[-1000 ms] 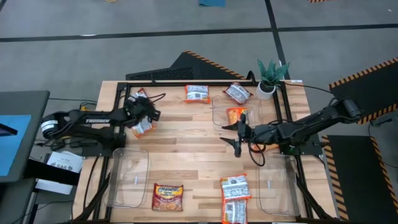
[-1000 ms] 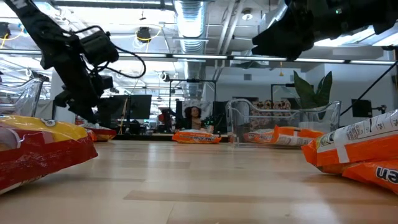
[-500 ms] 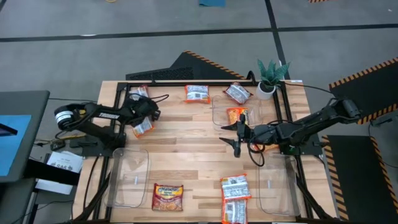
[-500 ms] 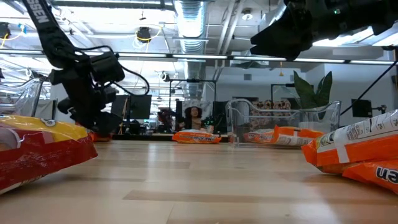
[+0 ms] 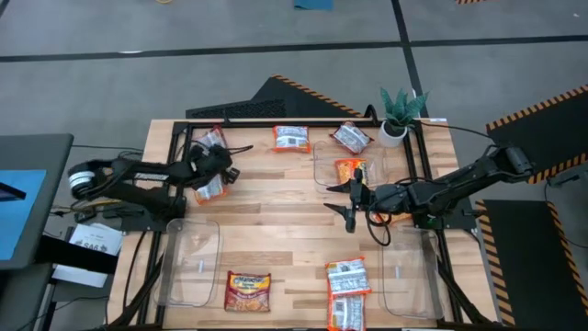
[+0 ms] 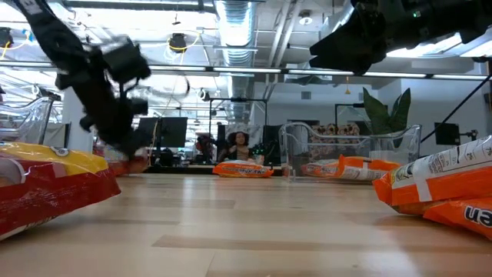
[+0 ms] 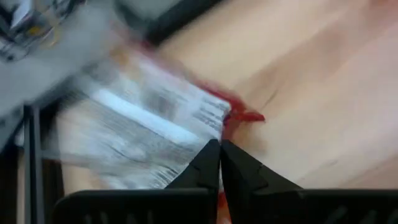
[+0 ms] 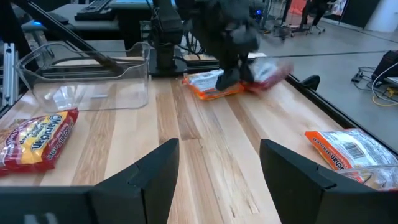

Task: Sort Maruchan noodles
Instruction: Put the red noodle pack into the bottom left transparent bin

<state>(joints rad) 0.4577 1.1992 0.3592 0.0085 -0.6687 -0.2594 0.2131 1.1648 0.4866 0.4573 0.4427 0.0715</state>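
Observation:
My left gripper (image 5: 220, 165) is at the table's far left, shut on a white and silver Maruchan noodles packet with a red edge (image 5: 210, 140) (image 7: 149, 124). An orange-edged packet (image 5: 211, 189) lies flat just in front of it. My right gripper (image 5: 349, 208) (image 8: 217, 168) hangs open over the middle of the table with nothing between its fingers. Other packets lie flat at the far edge (image 5: 290, 138) (image 5: 351, 138). Near the front edge lie a dark red one (image 5: 248, 291) and a small stack (image 5: 347, 294). My left gripper pinches the white packet between its two fingers at the red-sealed edge (image 7: 229, 118), close to a corner. In the right wrist view the packet (image 8: 267, 71) sticks out from the fingers toward the far edge, just above the table and blurred.
A clear bin (image 5: 358, 152) at the far right holds an orange packet (image 5: 350, 170). Two more clear bins stand near the front, one left (image 5: 188, 262) and one right (image 5: 409, 271). A potted plant (image 5: 401, 115) stands at the far right corner. A black frame (image 5: 276, 122) rims the table.
My left gripper has dropped toward the packets at the far left and taken hold of the white packet. The packet now shows blurred and a little shifted beside the fingers. My right arm has kept still.

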